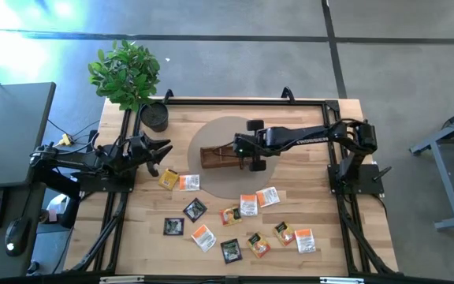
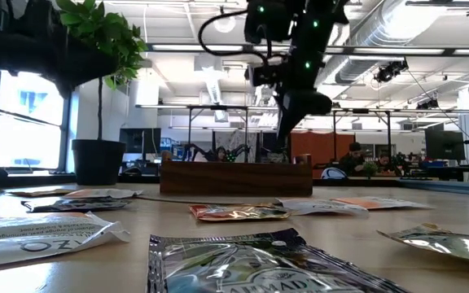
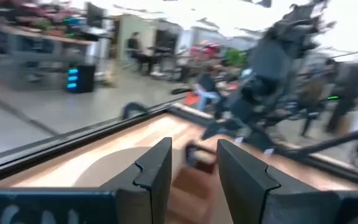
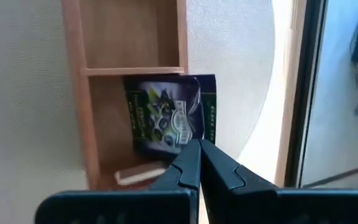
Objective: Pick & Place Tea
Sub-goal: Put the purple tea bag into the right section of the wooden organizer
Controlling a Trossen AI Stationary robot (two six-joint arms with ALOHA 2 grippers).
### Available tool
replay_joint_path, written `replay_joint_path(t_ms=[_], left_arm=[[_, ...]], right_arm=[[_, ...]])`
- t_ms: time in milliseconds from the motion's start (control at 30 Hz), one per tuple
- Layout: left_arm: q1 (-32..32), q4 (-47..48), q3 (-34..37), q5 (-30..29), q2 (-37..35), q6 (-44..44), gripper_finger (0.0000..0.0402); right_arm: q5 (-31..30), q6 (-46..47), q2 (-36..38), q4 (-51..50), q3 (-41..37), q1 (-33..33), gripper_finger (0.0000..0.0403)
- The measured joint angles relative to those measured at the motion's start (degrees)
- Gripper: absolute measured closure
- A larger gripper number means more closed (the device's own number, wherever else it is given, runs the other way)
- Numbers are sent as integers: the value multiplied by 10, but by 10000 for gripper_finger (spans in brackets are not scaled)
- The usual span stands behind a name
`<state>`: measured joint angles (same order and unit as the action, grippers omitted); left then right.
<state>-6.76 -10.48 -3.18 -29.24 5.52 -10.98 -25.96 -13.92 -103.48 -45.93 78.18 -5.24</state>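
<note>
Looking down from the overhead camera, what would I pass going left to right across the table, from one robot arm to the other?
Left tool → yellow tea packet → wooden tray → right tool over the tray → right arm's base.

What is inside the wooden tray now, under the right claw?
In the wooden tray, one dark tea packet leans in a compartment, and a pale part of the tray's end shows below it. The neighbouring compartment looks empty. The right claw, shut, covers the packet's lower edge. The third compartment is out of view.
</note>
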Motion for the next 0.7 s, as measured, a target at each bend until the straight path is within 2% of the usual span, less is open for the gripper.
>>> replay_joint_path(t_ms=[100, 200, 400, 567, 700], left_arm=[[0, -46, -1, 43, 7, 5, 275], [0, -48, -12, 68, 28, 27, 275], [0, -3, -86, 85, 137, 75, 275], [0, 124, -208, 124, 273, 112, 275], [0, 254, -301, 135, 382, 86, 275]], right_arm=[[15, 21, 0, -51, 36, 6, 403], [30, 29, 6, -82, 60, 11, 403], [50, 35, 67, -21, 23, 14, 403], [91, 60, 166, 117, -90, 15, 403], [165, 57, 235, 329, -226, 31, 403]])
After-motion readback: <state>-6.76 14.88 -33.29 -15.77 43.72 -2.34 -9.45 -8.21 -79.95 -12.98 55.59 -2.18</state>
